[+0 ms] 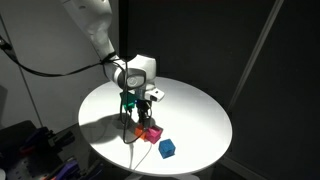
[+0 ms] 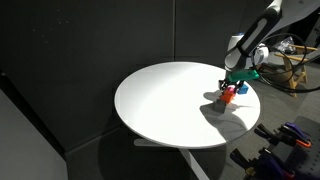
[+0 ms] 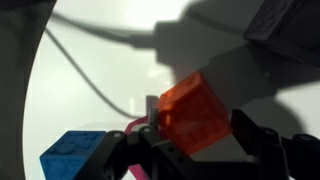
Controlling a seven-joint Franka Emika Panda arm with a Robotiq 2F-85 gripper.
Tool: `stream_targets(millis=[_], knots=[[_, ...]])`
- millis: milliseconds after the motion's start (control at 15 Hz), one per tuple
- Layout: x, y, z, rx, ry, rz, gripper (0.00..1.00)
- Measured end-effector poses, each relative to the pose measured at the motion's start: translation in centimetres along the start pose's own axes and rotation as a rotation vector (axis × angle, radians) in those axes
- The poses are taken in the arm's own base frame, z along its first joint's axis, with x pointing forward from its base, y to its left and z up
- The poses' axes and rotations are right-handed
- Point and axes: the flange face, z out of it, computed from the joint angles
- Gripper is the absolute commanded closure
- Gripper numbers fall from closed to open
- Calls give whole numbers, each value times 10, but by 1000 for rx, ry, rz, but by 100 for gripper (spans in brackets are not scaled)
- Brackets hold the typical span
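My gripper [image 3: 197, 122] is shut on a translucent orange-red block [image 3: 195, 108], which sits tilted between the two black fingers just above the round white table [image 1: 190, 115]. In both exterior views the gripper [image 1: 133, 120] [image 2: 231, 90] reaches down over the table, with the orange-red block [image 1: 144, 128] [image 2: 228, 96] at its tips. A pink block [image 1: 154, 133] [image 3: 135, 126] lies right beside it. A blue studded block [image 1: 167, 149] [image 3: 70, 156] [image 2: 243, 89] lies on the table a little apart.
A green part [image 1: 128, 98] [image 2: 251, 72] sits on the gripper body. A cable's thin shadow [image 3: 90, 70] runs across the table under the wrist. Dark wall panels stand behind the table [image 2: 170, 105]. Cluttered gear stands on the floor [image 2: 285, 135].
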Motion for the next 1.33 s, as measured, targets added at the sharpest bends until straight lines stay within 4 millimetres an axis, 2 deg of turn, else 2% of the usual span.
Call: stream_targets(millis=[333,800,1333], knots=[[1,2,-3,-6,2,-2,52],[1,8,-25,-15,7,-19,52],[-10,12,-37,-40,13,-78,52]])
